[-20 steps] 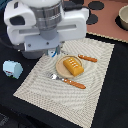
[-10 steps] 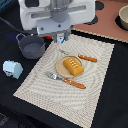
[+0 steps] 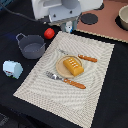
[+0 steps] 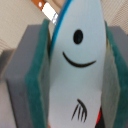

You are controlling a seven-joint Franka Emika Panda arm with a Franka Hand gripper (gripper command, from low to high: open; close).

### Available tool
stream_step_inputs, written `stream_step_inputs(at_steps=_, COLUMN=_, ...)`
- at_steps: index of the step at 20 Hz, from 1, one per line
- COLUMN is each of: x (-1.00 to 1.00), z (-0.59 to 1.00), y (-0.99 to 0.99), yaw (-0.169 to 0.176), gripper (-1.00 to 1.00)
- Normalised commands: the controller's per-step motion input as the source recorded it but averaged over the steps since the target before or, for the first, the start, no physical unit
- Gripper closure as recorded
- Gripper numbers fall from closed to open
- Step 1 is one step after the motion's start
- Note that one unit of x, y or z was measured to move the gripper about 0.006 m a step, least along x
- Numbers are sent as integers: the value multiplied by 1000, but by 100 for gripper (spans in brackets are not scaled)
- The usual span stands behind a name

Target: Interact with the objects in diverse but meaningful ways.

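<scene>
My gripper (image 3: 68,25) hangs over the far edge of the striped placemat (image 3: 95,100), near the red tomato (image 3: 49,33). In the wrist view the gripper (image 4: 76,70) is shut on a small white toy fish with a blue edge and a drawn smiling face, held between green pads (image 4: 37,75). The dark grey two-handled pot (image 3: 32,47) stands at the exterior view's left and looks empty. The yellow ridged bread loaf (image 3: 73,66) lies on a small plate (image 3: 60,67) mid-mat. The white-and-blue milk carton (image 3: 12,69) lies off the mat at the exterior view's left.
A fork (image 3: 65,80) and a knife (image 3: 80,56), both with orange handles, lie on either side of the plate. A brown board (image 3: 107,25) at the back holds a dark round disc (image 3: 90,19) and a bowl (image 3: 122,17).
The arm has moved back toward the far edge of the mat, uncovering the pot and the tomato. The bread, cutlery and carton have not moved.
</scene>
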Motion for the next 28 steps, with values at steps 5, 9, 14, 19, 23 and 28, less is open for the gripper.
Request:
stream_step_inputs(at_steps=5, x=-411, z=0, y=467, yaw=0, gripper=100)
stream_step_inputs(at_steps=9, x=-426, z=-1, y=465, yaw=0, gripper=100)
stream_step_inputs(at_steps=14, x=-456, z=-1, y=445, yaw=3, gripper=100)
stream_step_inputs(at_steps=19, x=-467, z=0, y=429, yaw=18, gripper=100)
stream_step_inputs(at_steps=23, x=-416, z=-63, y=474, yaw=13, gripper=100)
stream_step_inputs(at_steps=28, x=-378, z=-157, y=499, yaw=7, gripper=100)
